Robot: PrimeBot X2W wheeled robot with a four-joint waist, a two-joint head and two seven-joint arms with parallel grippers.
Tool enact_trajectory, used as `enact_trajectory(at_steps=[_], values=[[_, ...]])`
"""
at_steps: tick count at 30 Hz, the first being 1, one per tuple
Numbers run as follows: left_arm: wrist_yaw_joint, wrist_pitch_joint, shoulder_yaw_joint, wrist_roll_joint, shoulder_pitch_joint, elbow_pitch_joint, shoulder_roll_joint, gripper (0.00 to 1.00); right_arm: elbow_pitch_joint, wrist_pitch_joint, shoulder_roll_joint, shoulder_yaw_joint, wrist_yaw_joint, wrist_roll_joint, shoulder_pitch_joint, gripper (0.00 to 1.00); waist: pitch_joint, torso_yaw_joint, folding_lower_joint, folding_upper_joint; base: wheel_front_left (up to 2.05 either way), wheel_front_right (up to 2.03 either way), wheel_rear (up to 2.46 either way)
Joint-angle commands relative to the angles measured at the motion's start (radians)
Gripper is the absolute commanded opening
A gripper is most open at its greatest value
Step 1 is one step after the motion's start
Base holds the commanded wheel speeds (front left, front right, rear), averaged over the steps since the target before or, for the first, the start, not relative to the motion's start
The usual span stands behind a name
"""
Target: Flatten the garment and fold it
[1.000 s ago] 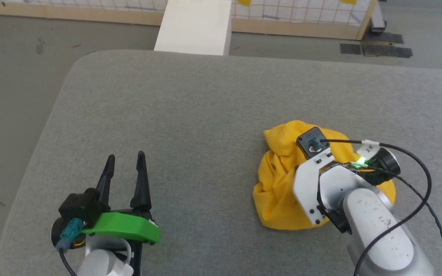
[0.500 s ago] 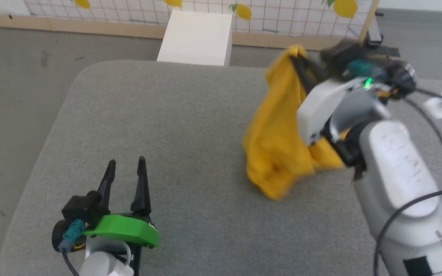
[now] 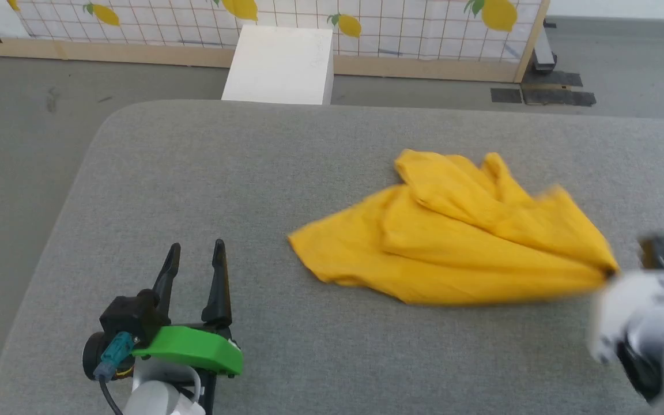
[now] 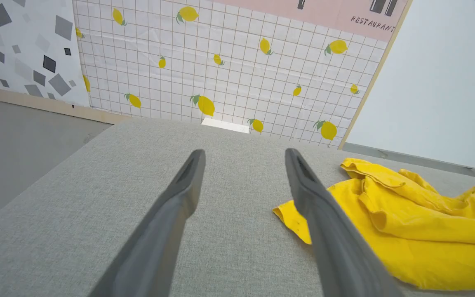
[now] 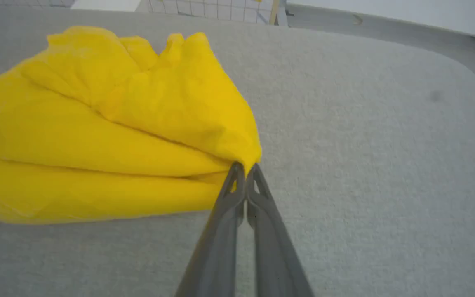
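Observation:
The garment [image 3: 453, 236] is a plain mustard-yellow shirt lying stretched and creased across the right half of the grey padded table [image 3: 240, 173]. My right gripper [image 5: 245, 167] is shut on the garment's right tip, where the cloth bunches to a point; in the head view the right gripper [image 3: 614, 272] sits blurred at the right edge. My left gripper [image 3: 196, 251] stands open at the lower left, nothing between its fingers. In the left wrist view the left gripper [image 4: 243, 154] points over the table, with the garment [image 4: 406, 222] to its right, one corner just behind the right finger.
A white box [image 3: 277, 57] stands on the floor beyond the table's far edge. Behind it runs a lemon-patterned grid wall [image 3: 366, 17] with a wooden base. Grey floor lies left of the table's rounded corner.
The right gripper closed on the crumpled garment, lifted it, then swung it down and right, spreading it into a long flat shape. The head camera tilted up slightly. The left arm held still.

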Motion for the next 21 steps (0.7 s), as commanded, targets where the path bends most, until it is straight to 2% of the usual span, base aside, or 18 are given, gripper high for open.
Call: enact_trajectory(at_steps=[1, 2, 3, 4, 5, 8, 10, 13, 16, 21], values=[[-0.007, -0.005, 0.001, 0.01, 0.004, -0.001, -0.004, 1.0, 0.0, 0.01, -0.002, -0.049, -0.001, -0.014, 0.035, 0.0, 0.01, -0.007, 0.0, -0.0001, 0.0, 0.0, 0.0], [-0.007, -0.005, 0.001, 0.011, 0.002, 0.0, -0.004, 1.0, 0.001, 0.016, -0.002, -0.082, -0.001, -0.017, 0.057, 0.0, 0.013, -0.009, 0.0, -0.0001, 0.0, 0.0, 0.0], [-0.007, -0.005, 0.001, 0.011, 0.0, 0.0, -0.004, 1.0, 0.0, 0.02, -0.002, -0.111, -0.001, -0.019, 0.082, 0.17, 0.016, -0.011, 0.0, -0.0001, 0.0, 0.0, 0.0], [-0.007, -0.005, 0.002, 0.012, -0.002, 0.0, -0.004, 1.0, -0.005, 0.022, -0.002, -0.13, -0.001, -0.016, 0.1, 0.69, 0.018, -0.013, 0.0, -0.0001, 0.0, 0.0, 0.0], [-0.007, -0.005, 0.003, 0.012, -0.005, 0.001, -0.004, 1.0, -0.012, 0.021, -0.002, -0.151, -0.001, -0.013, 0.117, 1.0, 0.019, -0.015, 0.0, -0.0001, 0.0, 0.0, 0.0], [-0.008, -0.005, 0.004, 0.012, -0.009, 0.001, -0.004, 1.0, -0.044, -0.013, -0.002, -0.175, -0.001, -0.006, 0.142, 1.0, 0.022, -0.022, 0.0, -0.0001, 0.0, 0.0, 0.0], [-0.009, -0.005, 0.004, 0.012, -0.011, 0.002, -0.004, 1.0, -0.082, -0.073, -0.002, -0.151, -0.001, 0.014, 0.15, 1.0, 0.023, -0.024, 0.0, -0.0001, 0.0, 0.0, 0.0], [-0.01, -0.005, 0.004, 0.012, -0.017, 0.002, -0.005, 1.0, -0.153, -0.161, -0.002, -0.033, -0.001, 0.038, 0.144, 1.0, 0.03, -0.027, 0.0, -0.0001, 0.0, 0.0, 0.0], [-0.011, -0.005, 0.003, 0.013, -0.026, -0.003, -0.005, 1.0, -0.191, -0.192, -0.002, 0.089, -0.001, 0.022, 0.12, 1.0, 0.044, -0.027, 0.0, -0.0001, 0.0, 0.0, 0.0], [-0.011, -0.005, -0.013, 0.01, -0.057, -0.009, -0.005, 1.0, -0.106, -0.146, -0.037, 0.243, -0.001, -0.034, 0.015, 1.0, 0.085, -0.008, 0.0, -0.0001, 0.0, 0.0, 0.0]])
